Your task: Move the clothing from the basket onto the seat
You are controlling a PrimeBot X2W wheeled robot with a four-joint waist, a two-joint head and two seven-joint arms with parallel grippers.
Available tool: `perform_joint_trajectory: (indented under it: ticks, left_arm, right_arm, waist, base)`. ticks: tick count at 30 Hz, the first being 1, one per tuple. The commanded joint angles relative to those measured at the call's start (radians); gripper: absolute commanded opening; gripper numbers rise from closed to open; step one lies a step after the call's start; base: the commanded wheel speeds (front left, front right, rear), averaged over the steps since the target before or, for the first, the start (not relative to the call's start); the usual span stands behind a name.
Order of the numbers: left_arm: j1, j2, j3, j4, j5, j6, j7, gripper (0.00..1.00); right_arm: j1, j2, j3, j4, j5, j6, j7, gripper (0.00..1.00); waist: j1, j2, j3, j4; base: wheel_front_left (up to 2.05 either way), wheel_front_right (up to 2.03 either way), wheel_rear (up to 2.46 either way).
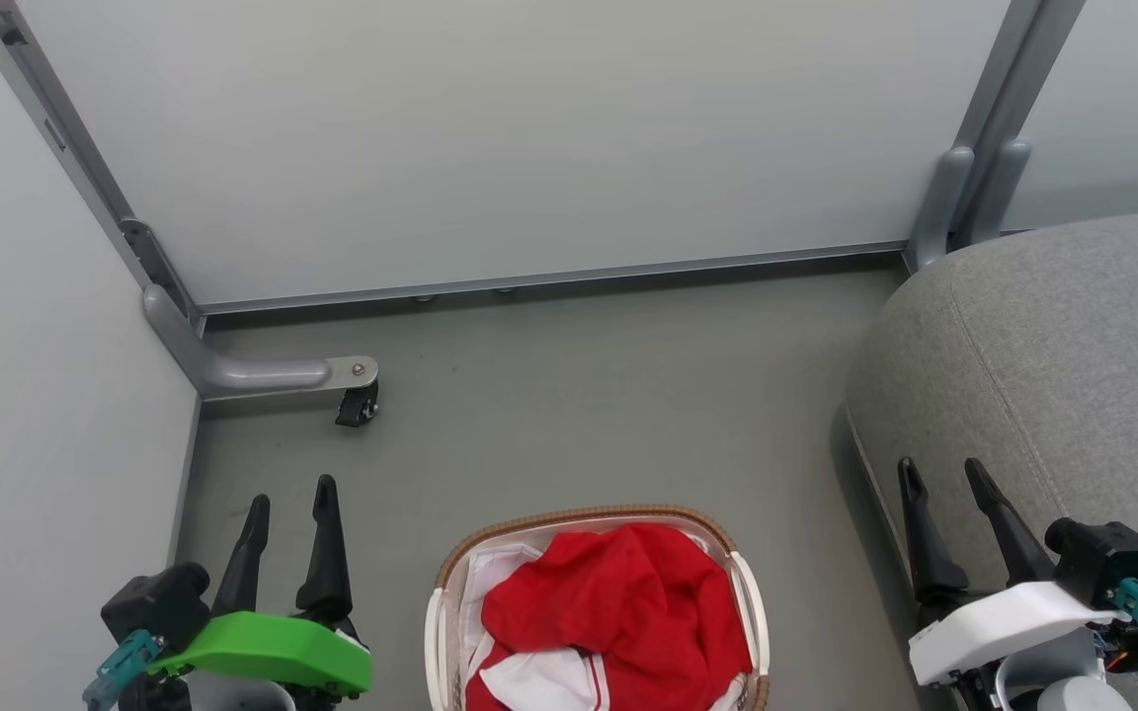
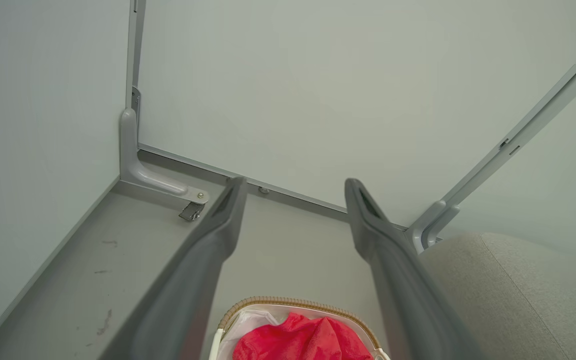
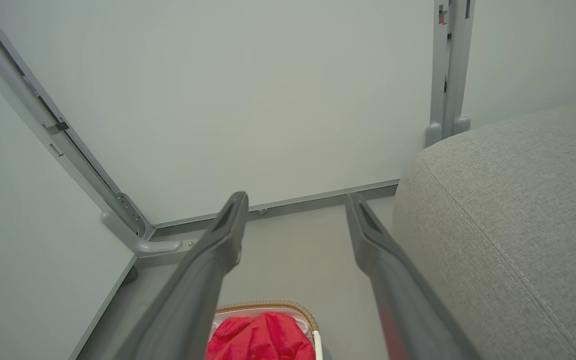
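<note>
Left end effector (image 1: 291,494), right end effector (image 1: 941,465): spread wide, empty. Best dropping into basket (image 1: 579,515), pinching clothing (image 1: 618,602) mid-heap, lifting clear towards seat (image 1: 1073,346).

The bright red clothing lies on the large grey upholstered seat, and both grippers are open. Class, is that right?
No: the head view shows the red clothing in the white slatted basket, not on the grey seat. The left gripper and right gripper are open.

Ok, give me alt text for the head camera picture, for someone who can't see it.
Red and white clothing fills a white basket on the grey floor, bottom centre. A grey seat stands to its right, and the left gripper and right gripper hover open and empty at the lower corners.
</note>
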Motion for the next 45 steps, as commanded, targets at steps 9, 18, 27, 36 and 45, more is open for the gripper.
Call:
perform_joint_trajectory:
  ticks: [9,18,27,36,45]
  left_arm:
    - [0.011,0.008,-0.005,0.024,0.086,0.005,-0.027,1.00]
    - [0.015,0.009,-0.011,0.033,0.152,0.006,-0.047,1.00]
    - [0.022,0.009,-0.019,0.045,0.214,0.007,-0.065,1.00]
    - [0.022,0.010,-0.025,0.064,0.269,0.005,-0.082,1.00]
    - [0.025,0.010,-0.035,0.078,0.323,0.007,-0.097,1.00]
  right_arm:
    - [0.015,-0.007,0.011,0.000,-0.113,0.000,-0.030,1.00]
    - [0.021,-0.008,0.016,0.000,-0.201,0.000,-0.050,1.00]
    - [0.028,-0.008,0.014,-0.003,-0.283,0.000,-0.068,1.00]
    - [0.033,-0.009,0.017,-0.003,-0.355,0.000,-0.083,1.00]
    - [0.039,-0.010,0.020,-0.007,-0.425,0.000,-0.100,1.00]
  waist:
    - [0.0000,0.0000,0.003,0.002]
    - [0.0000,0.0000,0.005,0.005]
    - [0.0000,0.0000,0.003,0.009]
    - [0.0000,0.0000,0.003,0.013]
    - [0.0000,0.0000,0.002,0.021]
  base:
    - [0.00,0.00,0.00]
    - [0.00,0.00,0.00]
    - [0.00,0.00,0.00]
    - [0.00,0.00,0.00]
    - [0.00,0.00,0.00]
